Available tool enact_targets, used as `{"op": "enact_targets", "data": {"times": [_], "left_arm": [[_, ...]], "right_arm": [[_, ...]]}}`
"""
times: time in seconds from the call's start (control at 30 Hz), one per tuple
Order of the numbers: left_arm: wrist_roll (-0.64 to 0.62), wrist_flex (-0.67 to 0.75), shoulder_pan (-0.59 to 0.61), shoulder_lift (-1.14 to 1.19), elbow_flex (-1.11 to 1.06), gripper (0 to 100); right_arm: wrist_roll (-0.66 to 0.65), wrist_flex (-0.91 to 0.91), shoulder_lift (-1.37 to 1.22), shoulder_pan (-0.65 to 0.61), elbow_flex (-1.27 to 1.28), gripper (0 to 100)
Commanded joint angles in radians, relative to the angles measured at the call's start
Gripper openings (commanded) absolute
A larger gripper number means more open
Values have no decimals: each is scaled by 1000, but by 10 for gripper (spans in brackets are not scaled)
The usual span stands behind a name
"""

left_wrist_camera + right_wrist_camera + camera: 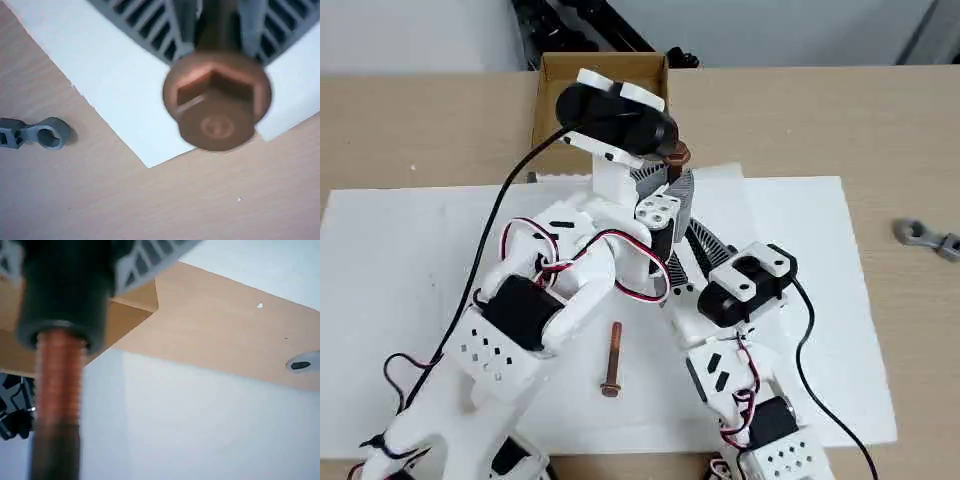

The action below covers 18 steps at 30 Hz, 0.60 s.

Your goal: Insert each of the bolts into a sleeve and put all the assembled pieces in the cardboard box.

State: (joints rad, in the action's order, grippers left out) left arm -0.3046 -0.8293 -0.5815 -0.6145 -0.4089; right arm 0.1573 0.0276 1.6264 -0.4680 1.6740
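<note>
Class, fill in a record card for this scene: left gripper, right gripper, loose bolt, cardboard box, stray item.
left gripper: shut on copper bolt, below its head
right gripper: shut on black sleeve, bolt threads sticking out of it
loose bolt: lying on white sheet
cardboard box: at the sheet's far edge
stray item: grey wrench-like part on wooden table

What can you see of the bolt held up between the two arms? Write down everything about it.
The bolt looks like copper-coloured metal: a flanged hexagonal head with a round stamp, and a threaded shank. The left gripper is shut on the shank just behind the head, between grey ribbed fingers. The threaded end enters the black sleeve held in the right gripper. It is held above the white sheet's far edge, near the cardboard box.
</note>
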Motion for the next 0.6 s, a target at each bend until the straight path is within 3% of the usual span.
{"op": "enact_targets", "data": {"times": [0.0, 0.23, 0.43, 0.57], "left_arm": [[2, 0, -8, -43, 24, 37], [-48, -77, -5, -41, 36, 187], [17, -181, -5, -43, 87, 202], [54, -305, 14, -49, 197, 194]], "right_arm": [[8, 2, 16, -8, -17, 5], [6, 4, 15, -8, -17, 5], [6, 19, 10, -8, -23, 5], [8, 162, 10, -5, -94, 5]]}}
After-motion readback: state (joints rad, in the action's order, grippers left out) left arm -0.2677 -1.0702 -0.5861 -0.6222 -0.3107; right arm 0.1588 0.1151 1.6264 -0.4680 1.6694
